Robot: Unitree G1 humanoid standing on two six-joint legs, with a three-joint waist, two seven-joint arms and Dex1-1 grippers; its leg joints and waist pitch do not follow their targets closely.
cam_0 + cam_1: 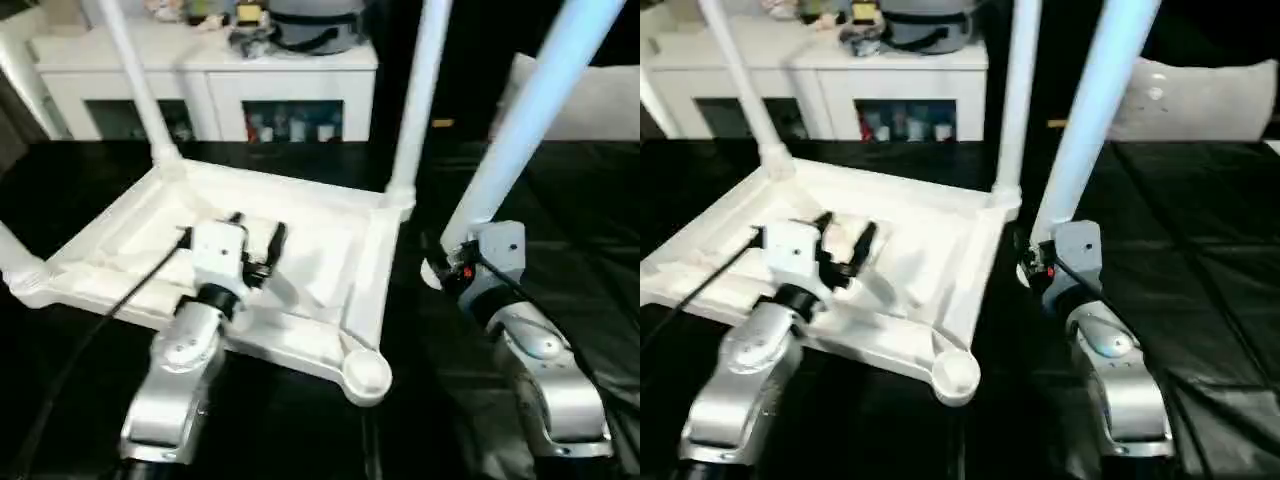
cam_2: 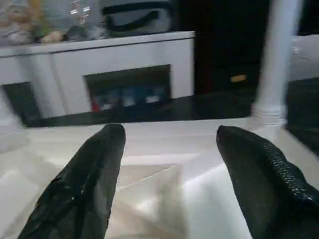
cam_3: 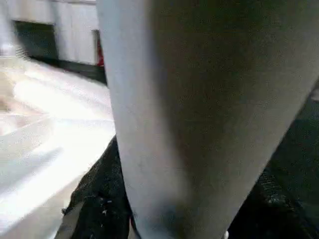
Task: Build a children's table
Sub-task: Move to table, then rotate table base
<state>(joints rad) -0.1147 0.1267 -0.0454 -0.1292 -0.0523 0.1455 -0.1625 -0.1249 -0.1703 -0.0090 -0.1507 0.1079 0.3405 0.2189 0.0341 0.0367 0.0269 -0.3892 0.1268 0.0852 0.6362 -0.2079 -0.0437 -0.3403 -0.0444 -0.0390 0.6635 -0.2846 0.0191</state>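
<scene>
The children's table lies upside down on the black-covered desk, ribbed underside up so its corner sockets face upward; the near socket is empty. The right pincer is closed around the thick end of a loose leg, probably bound for that socket. The left pincer hovers wide open and empty over the underside, perhaps to steady it.

My head's two eyes look down over the upturned children's table; wrist cameras sit close, sharing it.
</scene>
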